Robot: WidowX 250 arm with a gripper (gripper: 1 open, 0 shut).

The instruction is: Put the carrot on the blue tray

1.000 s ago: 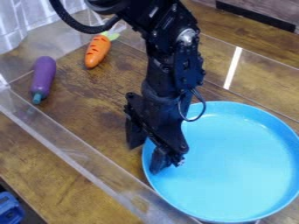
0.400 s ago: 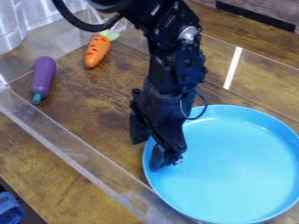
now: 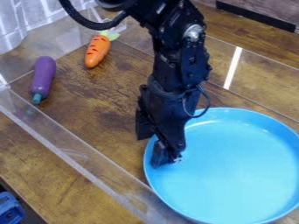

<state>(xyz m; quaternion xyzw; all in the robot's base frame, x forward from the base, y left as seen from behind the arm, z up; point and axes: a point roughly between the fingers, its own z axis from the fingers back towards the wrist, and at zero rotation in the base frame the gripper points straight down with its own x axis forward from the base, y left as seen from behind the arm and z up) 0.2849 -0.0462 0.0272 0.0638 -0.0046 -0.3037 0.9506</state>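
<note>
You see the carrot (image 3: pixel 97 50) lying on the wooden table (image 3: pixel 87 105) at the far left, well apart from the blue tray (image 3: pixel 239 175) at the near right, and an eggplant (image 3: pixel 44 77) lies near the carrot. Your gripper (image 3: pixel 170 157) hangs over the left rim of the tray with the rim between its fingers. Whether they are closed on it, you cannot tell from this angle.

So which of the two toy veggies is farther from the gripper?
The eggplant, the purple one near the left edge. The orange carrot lies closer to the gripper, which is down at the tray's rim.
</note>
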